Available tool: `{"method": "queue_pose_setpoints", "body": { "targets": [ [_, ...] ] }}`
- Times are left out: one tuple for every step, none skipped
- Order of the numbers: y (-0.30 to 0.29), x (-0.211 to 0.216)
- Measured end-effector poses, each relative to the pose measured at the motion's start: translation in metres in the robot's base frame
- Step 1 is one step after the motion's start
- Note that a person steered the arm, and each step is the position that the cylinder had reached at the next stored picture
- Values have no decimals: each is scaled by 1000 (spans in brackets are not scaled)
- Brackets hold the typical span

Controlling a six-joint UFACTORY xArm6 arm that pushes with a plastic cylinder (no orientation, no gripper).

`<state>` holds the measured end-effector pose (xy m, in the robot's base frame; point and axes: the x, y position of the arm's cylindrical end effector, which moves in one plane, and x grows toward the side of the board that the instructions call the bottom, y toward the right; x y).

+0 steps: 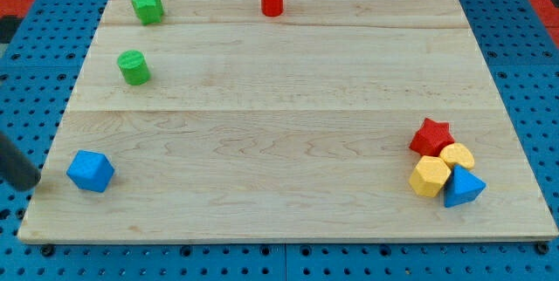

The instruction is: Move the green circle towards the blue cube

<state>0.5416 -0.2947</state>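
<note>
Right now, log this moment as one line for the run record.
tip: my tip at board's left edge, left of blue cube | green circle above cube, apart, untouched | contact: none | status: push not started

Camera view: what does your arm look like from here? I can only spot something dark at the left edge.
Only my rod shows: a plain, straight, dark bar, near black, cut off by the view's left edge. My tip is blunt. No cables, markings or joints are visible.

A: Pale wood worktop [288,98], banded grain. Two green blocks: circle [134,67], star [148,8].

B: Red cylinder [272,1], red star [431,136], blue cube [91,171], blue triangle [463,187], two yellows [430,177] [458,155].
</note>
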Motion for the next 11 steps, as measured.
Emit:
{"method": "queue_pose_setpoints", "body": {
  "targets": [
    [117,-1],
    [201,24],
    [148,25],
    [90,-50],
    [47,-138],
    [61,-165],
    [155,-165],
    [138,-199],
    [197,-213],
    [228,-200],
    [221,-143]
  ]
}}
